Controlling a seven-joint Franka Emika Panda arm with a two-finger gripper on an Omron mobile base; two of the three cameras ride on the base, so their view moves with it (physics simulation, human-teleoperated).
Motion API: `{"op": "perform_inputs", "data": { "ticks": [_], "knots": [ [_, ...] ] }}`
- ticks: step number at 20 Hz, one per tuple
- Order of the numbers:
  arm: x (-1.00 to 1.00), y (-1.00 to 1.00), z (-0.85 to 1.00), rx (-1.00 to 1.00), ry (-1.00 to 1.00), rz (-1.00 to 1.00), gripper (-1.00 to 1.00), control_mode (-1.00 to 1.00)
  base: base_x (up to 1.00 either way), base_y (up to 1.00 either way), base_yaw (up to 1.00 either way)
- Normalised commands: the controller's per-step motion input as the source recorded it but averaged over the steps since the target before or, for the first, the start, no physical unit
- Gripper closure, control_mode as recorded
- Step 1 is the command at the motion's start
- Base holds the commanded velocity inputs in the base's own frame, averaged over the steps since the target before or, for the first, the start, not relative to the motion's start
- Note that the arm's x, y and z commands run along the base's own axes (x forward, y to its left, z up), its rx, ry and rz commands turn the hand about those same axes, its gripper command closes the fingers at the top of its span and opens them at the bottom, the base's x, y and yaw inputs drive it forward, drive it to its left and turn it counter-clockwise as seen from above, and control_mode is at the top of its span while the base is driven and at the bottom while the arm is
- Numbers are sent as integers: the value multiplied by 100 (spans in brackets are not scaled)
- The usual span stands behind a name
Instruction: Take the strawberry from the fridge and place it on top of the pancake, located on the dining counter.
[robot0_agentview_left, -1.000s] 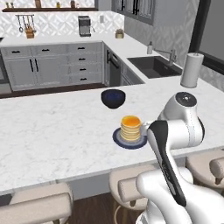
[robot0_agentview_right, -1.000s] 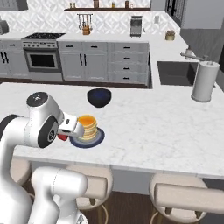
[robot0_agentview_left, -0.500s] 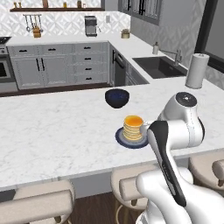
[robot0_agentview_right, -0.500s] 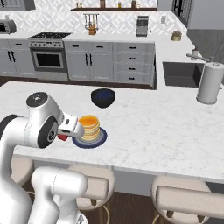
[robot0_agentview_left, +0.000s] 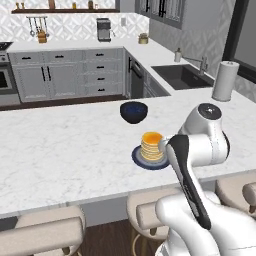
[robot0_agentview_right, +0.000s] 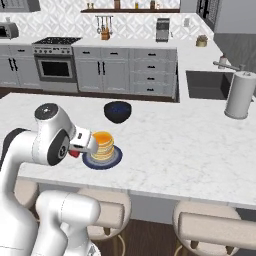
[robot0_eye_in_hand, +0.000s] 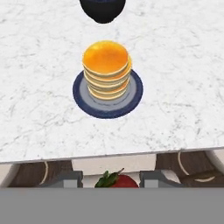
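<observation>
While the pancake (robot0_eye_in_hand: 106, 70) sat on its dark plate (robot0_eye_in_hand: 133, 101) on the white counter (robot0_eye_in_hand: 39, 100), we held the strawberry (robot0_eye_in_hand: 124, 181) clenched in our pincer (robot0_eye_in_hand: 111, 180), short of the counter's near edge and above the stools (robot0_agentview_right: 214, 230). A navy bowl (robot0_agentview_left: 133, 111) stood just beyond the plate.

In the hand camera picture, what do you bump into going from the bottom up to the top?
strawberry in the gripper → edge of the dining counter → pancake on its plate → dark bowl
</observation>
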Motion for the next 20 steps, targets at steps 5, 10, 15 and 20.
{"op": "perform_inputs", "data": {
  "ticks": [5, 10, 15, 20],
  "knots": [
    [97, -27, 20, 8, 0, 13, 100, -100, 0, 0, 0],
    [82, -17, 1, 4, 4, -4, 100, -100, 0, 0, 0],
    [100, 18, 0, -4, 6, 0, 100, -100, 0, 0, 0],
    [95, 28, -22, -10, 5, 0, 100, -100, 0, 0, 0]
  ]
}}
